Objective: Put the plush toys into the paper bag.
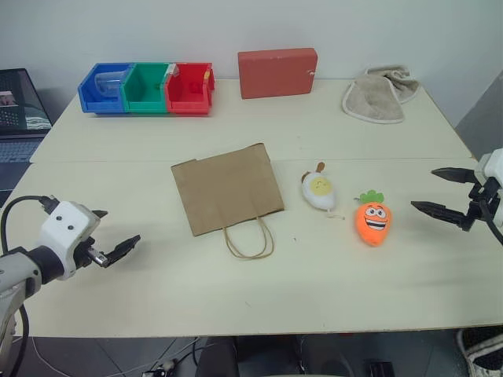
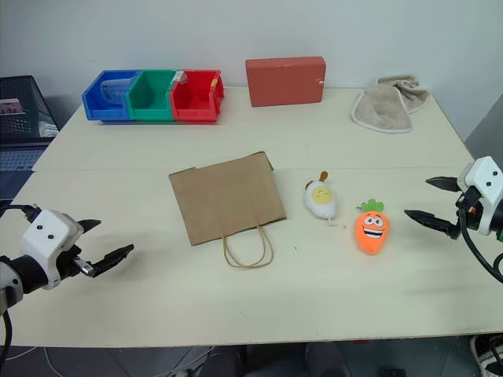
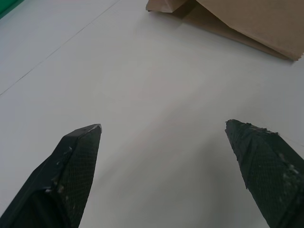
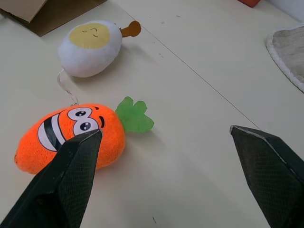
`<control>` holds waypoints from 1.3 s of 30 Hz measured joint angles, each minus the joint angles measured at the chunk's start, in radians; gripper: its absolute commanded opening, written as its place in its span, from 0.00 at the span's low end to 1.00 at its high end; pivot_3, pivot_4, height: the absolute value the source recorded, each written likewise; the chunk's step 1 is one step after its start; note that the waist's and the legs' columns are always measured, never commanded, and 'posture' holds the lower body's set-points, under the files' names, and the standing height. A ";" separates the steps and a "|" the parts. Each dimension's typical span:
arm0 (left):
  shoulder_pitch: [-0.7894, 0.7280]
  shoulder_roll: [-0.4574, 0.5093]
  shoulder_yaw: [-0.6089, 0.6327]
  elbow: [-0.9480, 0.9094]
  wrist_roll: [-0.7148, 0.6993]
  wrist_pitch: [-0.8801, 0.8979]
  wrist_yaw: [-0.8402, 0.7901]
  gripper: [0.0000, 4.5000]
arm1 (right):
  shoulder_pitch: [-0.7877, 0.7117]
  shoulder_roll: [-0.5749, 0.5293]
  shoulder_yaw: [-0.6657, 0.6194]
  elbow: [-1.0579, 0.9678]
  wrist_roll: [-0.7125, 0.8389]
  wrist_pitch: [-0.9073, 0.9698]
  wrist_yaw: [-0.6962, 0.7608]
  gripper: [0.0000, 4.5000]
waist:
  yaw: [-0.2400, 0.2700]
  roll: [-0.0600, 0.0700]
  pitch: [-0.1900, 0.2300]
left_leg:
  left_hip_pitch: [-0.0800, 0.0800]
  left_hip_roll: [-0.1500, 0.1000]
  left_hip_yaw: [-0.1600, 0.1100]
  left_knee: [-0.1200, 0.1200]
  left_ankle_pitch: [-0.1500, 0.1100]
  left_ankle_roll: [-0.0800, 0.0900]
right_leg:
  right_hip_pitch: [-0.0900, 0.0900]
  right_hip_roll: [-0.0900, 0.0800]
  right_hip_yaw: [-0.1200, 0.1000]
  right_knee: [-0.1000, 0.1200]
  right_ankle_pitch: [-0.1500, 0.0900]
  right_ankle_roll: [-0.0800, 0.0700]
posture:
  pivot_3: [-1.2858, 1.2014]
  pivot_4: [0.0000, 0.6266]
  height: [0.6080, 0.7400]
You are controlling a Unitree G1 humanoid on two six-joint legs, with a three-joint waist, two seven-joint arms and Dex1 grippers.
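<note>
The brown paper bag (image 1: 226, 188) lies flat at the middle of the table, its cord handles (image 1: 250, 239) toward the near edge. To its right lies the white egg plush toy (image 1: 319, 191), and further right the orange carrot plush toy (image 1: 373, 222). My right gripper (image 1: 423, 188) hovers open just right of the carrot, holding nothing. In the right wrist view the carrot (image 4: 42, 137) and egg (image 4: 90, 47) lie ahead of the open right gripper (image 4: 166, 129). My left gripper (image 1: 118, 225) is open and empty over bare table, left of the bag. The bag's corner (image 3: 247, 23) lies ahead of its fingers.
Blue (image 1: 102, 88), green (image 1: 147, 86) and red (image 1: 189, 88) bins stand in a row at the back left. A red block (image 1: 277, 72) stands at the back centre, with a beige towel (image 1: 377, 98) at the back right. A laptop (image 1: 20, 118) sits off the table's left end.
</note>
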 measured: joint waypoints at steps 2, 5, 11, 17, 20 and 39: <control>-0.012 0.000 0.014 0.005 -0.008 -0.007 -0.012 0.99 | 0.000 0.014 0.001 -0.006 0.000 0.000 -0.003 1.00 | 0.000 0.000 0.000 | 0.000 0.000 0.000 0.000 0.000 0.000 | 0.000 0.000 0.000 0.000 0.000 0.000 | 0.52 0.24 1.00; -0.022 0.000 0.021 0.011 -0.007 -0.003 -0.010 0.99 | 0.000 0.028 0.005 -0.009 0.000 0.000 -0.003 1.00 | 0.000 0.000 0.000 | 0.000 0.000 0.001 0.000 0.000 0.000 | 0.000 0.000 0.001 0.000 0.000 0.000 | 0.52 0.24 1.00; -0.039 0.001 0.023 0.040 -0.006 -0.018 -0.026 0.99 | 0.000 0.033 0.005 -0.010 -0.009 0.000 -0.011 1.00 | -0.001 0.000 0.000 | 0.000 0.000 0.001 0.000 0.000 0.000 | 0.000 0.000 0.001 0.000 0.000 0.000 | 0.52 0.24 1.00; -0.065 -0.018 0.047 0.071 -0.008 -0.039 -0.014 0.99 | -0.001 0.037 0.007 -0.010 -0.018 0.000 -0.014 1.00 | -0.002 0.000 0.000 | 0.000 0.000 0.001 0.000 0.000 0.000 | 0.000 0.000 0.001 0.000 0.000 0.000 | 0.52 0.24 1.00; -0.070 -0.022 0.061 0.073 -0.008 -0.046 -0.009 0.99 | -0.006 0.039 0.012 -0.010 -0.019 -0.002 -0.015 1.00 | -0.003 0.000 0.000 | 0.000 0.000 0.001 0.000 0.000 0.000 | 0.000 0.000 0.001 0.000 0.000 0.000 | 0.52 0.24 1.00; -0.057 -0.048 0.059 0.076 0.003 -0.099 -0.038 0.99 | -0.022 0.041 0.021 -0.009 -0.020 -0.008 -0.021 1.00 | -0.003 0.000 0.000 | 0.000 0.000 0.001 0.000 0.000 0.000 | 0.000 0.000 0.001 0.000 0.001 -0.002 | 0.52 0.24 1.00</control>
